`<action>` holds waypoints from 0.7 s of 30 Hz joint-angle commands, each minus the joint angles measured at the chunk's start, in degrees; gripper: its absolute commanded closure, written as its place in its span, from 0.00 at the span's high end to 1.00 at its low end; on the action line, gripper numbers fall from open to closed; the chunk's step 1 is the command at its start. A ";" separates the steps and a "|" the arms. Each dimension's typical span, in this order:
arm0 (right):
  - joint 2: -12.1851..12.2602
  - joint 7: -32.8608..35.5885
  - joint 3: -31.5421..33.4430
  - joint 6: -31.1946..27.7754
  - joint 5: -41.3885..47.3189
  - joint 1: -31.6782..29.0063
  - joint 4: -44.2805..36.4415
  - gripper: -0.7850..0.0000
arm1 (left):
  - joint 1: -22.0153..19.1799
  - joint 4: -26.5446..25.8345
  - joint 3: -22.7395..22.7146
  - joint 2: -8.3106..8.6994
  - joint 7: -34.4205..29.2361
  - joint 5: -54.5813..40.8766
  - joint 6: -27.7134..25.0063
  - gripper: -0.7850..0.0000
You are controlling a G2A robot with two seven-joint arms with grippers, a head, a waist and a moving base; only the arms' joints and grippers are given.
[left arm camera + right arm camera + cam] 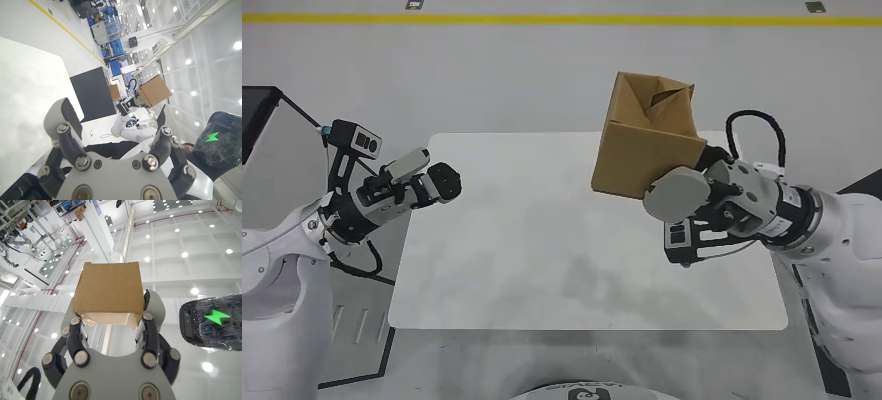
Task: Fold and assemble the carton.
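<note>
Top view: the right claw [664, 188] is clamped on the near end of the brown carton [647, 135] and holds it aloft, tilted, over the far right corner of the table [542, 280], one finger pressed on the outer wall. The carton's long axis runs from the claw toward the far edge, where its mouth shows flaps pushed inward but not closed flat. The left claw [445, 182] hangs at the table's left edge, fingers apart and nothing between them, aimed across at the carton and well apart from it. Any flap-tucking likely falls to this free arm, which must cross to the far right corner; the path looks unobstructed. A yellow floor line [562, 19] runs beyond the far edge, a dark panel [257, 110] sits off the left edge
</note>
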 commanded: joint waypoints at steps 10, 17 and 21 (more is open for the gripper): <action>-0.42 5.18 -3.87 -2.22 2.84 -3.54 0.00 0.00 | 0.00 0.00 0.00 0.00 0.00 0.00 0.00 1.00; -0.72 3.64 -6.43 -6.97 8.45 -1.39 1.11 0.00 | 0.00 0.00 0.00 0.00 0.00 0.00 0.00 1.00; -0.77 3.80 -6.67 -7.40 9.00 -1.16 1.16 0.00 | 0.00 0.00 0.00 0.00 0.00 0.00 0.00 1.00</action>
